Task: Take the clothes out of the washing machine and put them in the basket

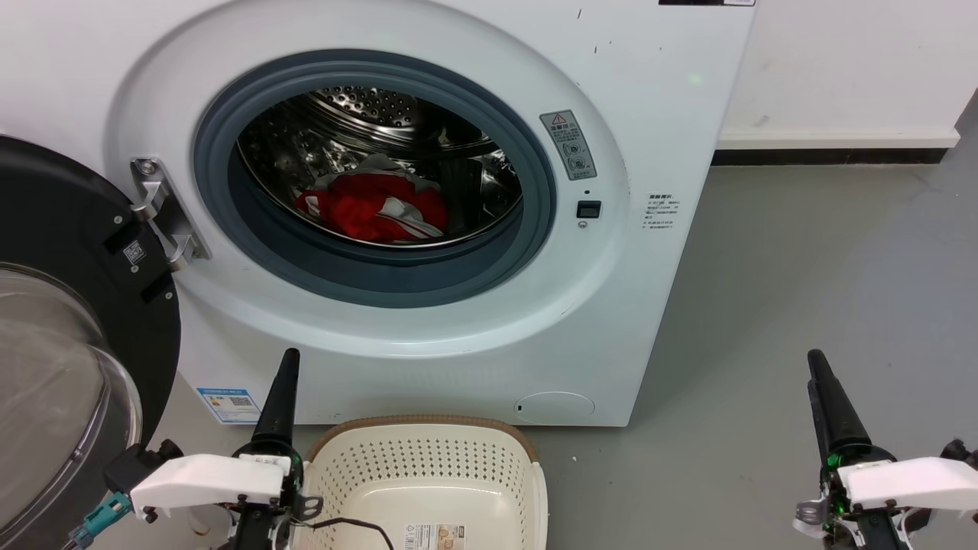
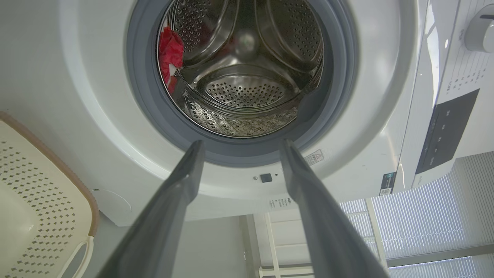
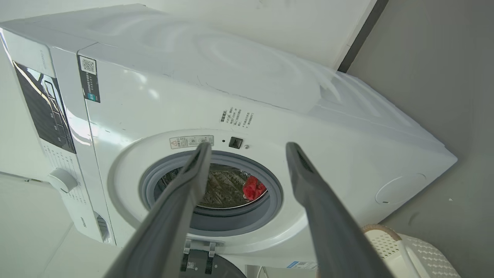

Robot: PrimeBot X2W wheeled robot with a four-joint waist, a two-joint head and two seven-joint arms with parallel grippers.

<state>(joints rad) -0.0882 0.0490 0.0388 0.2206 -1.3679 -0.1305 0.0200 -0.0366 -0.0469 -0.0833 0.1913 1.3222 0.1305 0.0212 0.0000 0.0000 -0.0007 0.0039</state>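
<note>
Basket (image 1: 359,458): near part cut off by head view's bottom edge. Paper label (image 1: 434,537) on its floor also cut, print too small to read. Door (image 1: 76,221): left side beyond frame edge. Clothes (image 2: 170,58): in left wrist view partly hidden behind grey porthole rim (image 2: 142,77). Warning sticker (image 1: 568,144): text unreadable. Washing machine (image 1: 672,114): top cropped.

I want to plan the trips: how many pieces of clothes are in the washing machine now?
1 red-and-white bundle of clothes, lying low in the drum of the washing machine. It may be several garments; the folds hide how many, and more could lie behind it.
</note>
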